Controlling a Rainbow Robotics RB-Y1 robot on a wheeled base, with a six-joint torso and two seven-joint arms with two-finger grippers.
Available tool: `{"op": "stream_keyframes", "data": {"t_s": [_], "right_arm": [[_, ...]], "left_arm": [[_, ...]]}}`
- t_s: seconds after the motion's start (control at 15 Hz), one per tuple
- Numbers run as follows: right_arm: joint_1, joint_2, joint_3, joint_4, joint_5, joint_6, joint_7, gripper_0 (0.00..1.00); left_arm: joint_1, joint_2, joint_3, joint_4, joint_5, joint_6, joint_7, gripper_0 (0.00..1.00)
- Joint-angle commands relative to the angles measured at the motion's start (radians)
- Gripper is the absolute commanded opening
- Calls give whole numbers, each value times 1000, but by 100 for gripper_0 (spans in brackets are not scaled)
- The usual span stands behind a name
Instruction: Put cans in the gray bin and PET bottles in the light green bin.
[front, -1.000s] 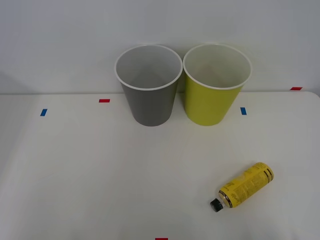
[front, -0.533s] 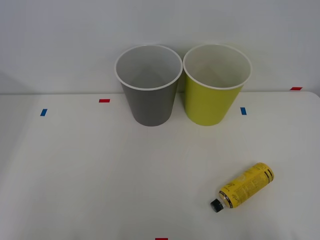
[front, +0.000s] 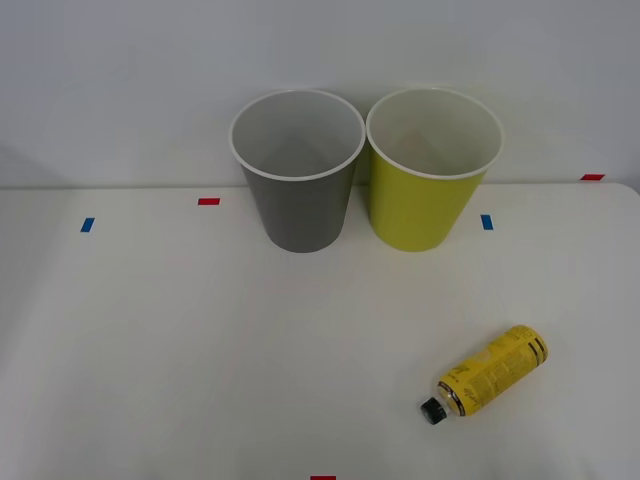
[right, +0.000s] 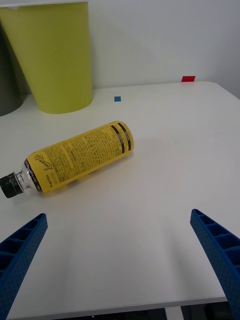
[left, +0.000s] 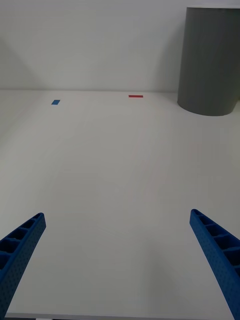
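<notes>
Blue fingers (right: 20, 250) of the right gripper (right: 120, 265) are spread wide before the PET bottle (right: 75, 157), lying near the table's (front: 200, 350) right front corner. Left gripper (left: 120, 265) fingers are likewise spread, facing the gray bin (left: 210, 60); the light green bin (front: 430, 180) is seen touching it at the rear edge.

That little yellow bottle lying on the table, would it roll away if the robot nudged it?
Probably. The PET bottle lies on its side on the smooth white table, and its round body would likely roll if nudged sideways. It looks small, so likely light. Its glossy label may be a bit slippery for the open right gripper.
</notes>
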Motion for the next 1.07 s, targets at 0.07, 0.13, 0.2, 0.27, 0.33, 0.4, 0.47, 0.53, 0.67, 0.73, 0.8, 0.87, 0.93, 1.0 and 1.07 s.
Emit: {"op": "stream_keyframes", "data": {"t_s": [0.07, 0.13, 0.2, 0.27, 0.33, 0.4, 0.47, 0.53, 0.67, 0.73, 0.8, 0.87, 0.93, 1.0, 1.07], "right_arm": [[-48, 9, 5, 57, 2, 26, -5, 100], [-60, 9, 8, 68, -11, 18, 0, 100], [-60, 3, 12, 55, -11, 14, 2, 100], [-58, 0, 14, 35, -11, 14, -5, 100], [-60, -2, 17, 31, -12, 14, -5, 100], [-61, -2, 18, 31, -12, 14, -6, 100], [-61, -5, 20, 28, -17, 14, -5, 100], [-60, -8, 20, 12, -18, 14, -8, 100], [-61, -12, 23, -11, -26, 17, -12, 100], [-60, -17, 29, -28, -26, 38, -14, 100], [-54, -23, 40, -69, -25, 86, -9, 100], [-43, -34, 54, -117, -25, 146, -12, 100], [-37, -49, 69, -175, -25, 225, -15, 100], [-35, -63, 94, -238, -28, 331, -17, 100], [-43, -74, 112, -276, -51, 406, -20, 100]], "left_arm": [[0, 0, 0, 0, 0, 0, 0, 100], [0, 0, 0, 0, 0, 0, 0, 100], [0, 0, 0, 0, 0, 0, 0, 100], [0, 0, 0, 0, 0, 0, 0, 100], [0, 0, 0, 0, 0, 0, 0, 100], [0, 0, 0, 0, 0, 0, 0, 100], [0, 0, 0, 0, 0, 0, 0, 100], [0, 0, 0, 0, 0, 0, 0, 100], [0, 0, 0, 0, 0, 0, 0, 100], [0, 0, 0, 0, 0, 0, 0, 100], [0, 0, 0, 0, 0, 0, 0, 100], [0, 0, 0, 0, 0, 0, 0, 100], [0, 0, 0, 0, 0, 0, 0, 100], [0, 0, 0, 0, 0, 0, 0, 100], [0, 0, 0, 0, 0, 0, 0, 100]]}}
